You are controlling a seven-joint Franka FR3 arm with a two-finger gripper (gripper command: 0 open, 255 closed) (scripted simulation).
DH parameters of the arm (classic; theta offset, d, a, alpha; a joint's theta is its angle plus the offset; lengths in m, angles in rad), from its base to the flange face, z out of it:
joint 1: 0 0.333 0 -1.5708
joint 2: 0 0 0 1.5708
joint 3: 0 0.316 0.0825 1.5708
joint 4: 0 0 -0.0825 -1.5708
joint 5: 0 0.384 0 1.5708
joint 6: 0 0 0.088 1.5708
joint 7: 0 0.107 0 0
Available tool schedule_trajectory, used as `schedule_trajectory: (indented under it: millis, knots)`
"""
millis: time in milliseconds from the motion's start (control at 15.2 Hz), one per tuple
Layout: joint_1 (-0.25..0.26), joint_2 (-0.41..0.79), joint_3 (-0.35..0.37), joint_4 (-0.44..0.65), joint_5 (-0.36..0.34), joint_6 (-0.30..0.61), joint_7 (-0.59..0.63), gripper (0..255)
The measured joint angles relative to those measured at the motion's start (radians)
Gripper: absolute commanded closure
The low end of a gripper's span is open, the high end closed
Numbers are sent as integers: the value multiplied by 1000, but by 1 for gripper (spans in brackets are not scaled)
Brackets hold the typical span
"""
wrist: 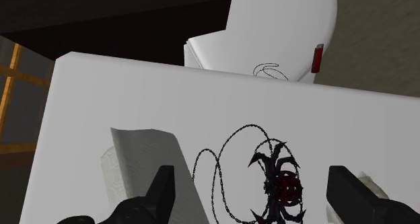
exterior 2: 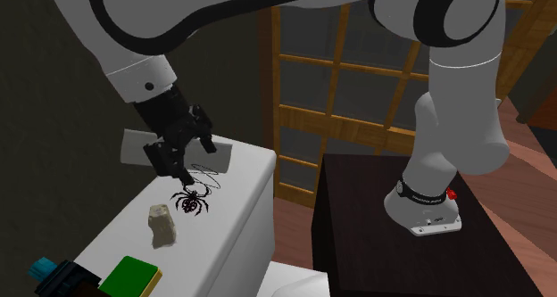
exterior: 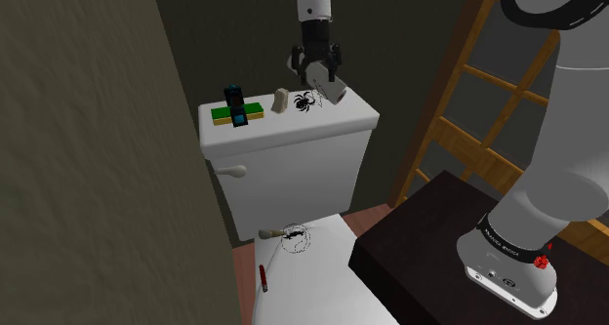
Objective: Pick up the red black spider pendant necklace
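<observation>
Wrist view has the hand with its fingers apart, hovering above the spider pendant necklace. The necklace lies flat on the toilet tank lid, its pendant between the fingers and untouched. I judge the approach nearly done; lowering, closing and lifting are not yet done. The chain's thin loops are hard to trace, the pendant's lower legs are cut off, and a pale block on the lid is hard to identify.

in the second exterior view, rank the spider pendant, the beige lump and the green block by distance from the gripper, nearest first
1. spider pendant, just below the open gripper, on the tank lid
2. beige lump, further along the lid
3. green block, at the lid's other end, by the picture's bottom edge
</observation>
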Motion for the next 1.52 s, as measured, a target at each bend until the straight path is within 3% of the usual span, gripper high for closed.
schedule_trajectory:
  millis: [198, 264, 990, 1518]
  knots:
    - [2, -5, 2, -32, 2, 34, -4, 0]
    - [1, -8, 2, -41, 3, 41, -8, 255]
    - [-2, -6, -1, -43, 0, 38, -6, 255]
    - [-1, 3, 0, 58, 0, -56, 9, 255]
